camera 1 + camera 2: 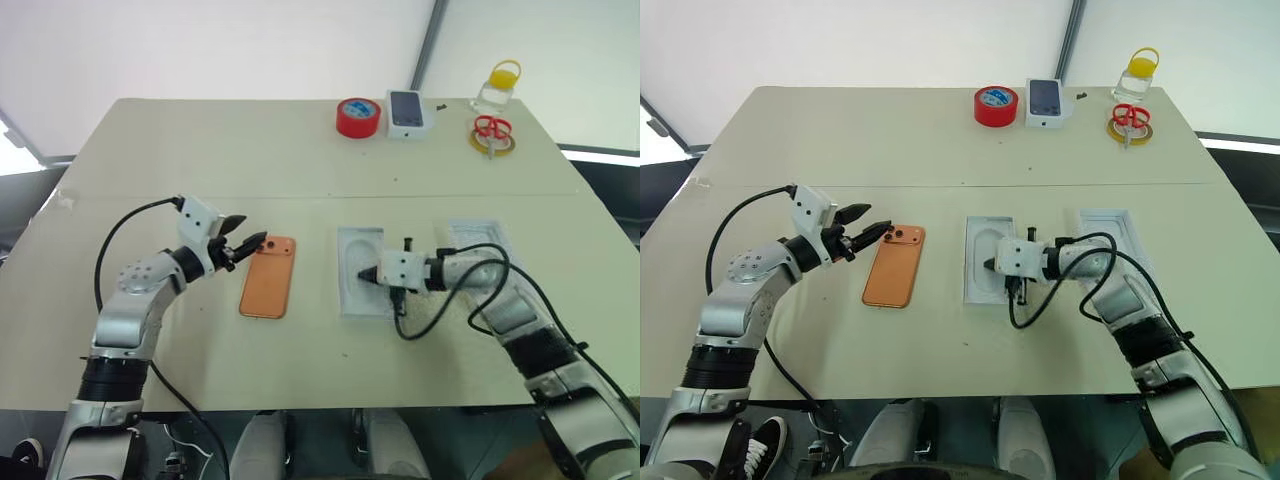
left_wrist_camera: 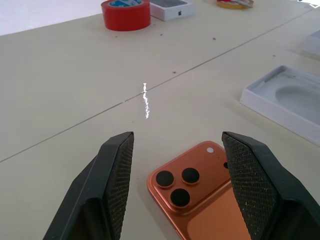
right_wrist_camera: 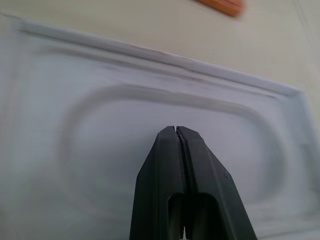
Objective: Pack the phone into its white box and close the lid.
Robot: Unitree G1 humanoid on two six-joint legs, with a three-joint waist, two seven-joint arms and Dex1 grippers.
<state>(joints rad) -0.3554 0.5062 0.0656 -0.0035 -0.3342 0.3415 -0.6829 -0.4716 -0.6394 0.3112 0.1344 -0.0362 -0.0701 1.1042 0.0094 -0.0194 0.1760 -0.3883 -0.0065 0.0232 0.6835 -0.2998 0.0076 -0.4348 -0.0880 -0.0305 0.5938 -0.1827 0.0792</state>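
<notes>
Beige tabletop (image 1: 200, 160): orange phone (image 1: 268, 277) flat, camera side up; two white trays (image 1: 361, 272), (image 1: 483, 240) right of it. Far edge: red tape roll (image 1: 358, 117), small phone-picture box (image 1: 408, 112), scissors (image 1: 491, 130).

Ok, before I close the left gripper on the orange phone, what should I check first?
1. Left gripper open: ok.
2. Orange slab smartphone flat on the table, back up, nothing on it: ok.
3. Phone's camera end between the left fingers: not ok, they are above it; not yet gripped.
4. White cardboard tray with an oval outline inside free to receive the phone: not ok; the shut right gripper hangs over it.
5. Second white cardboard tray out of the way: ok, it lies beside the right arm.
6. Which tray is box, which lid: cannot tell.
</notes>
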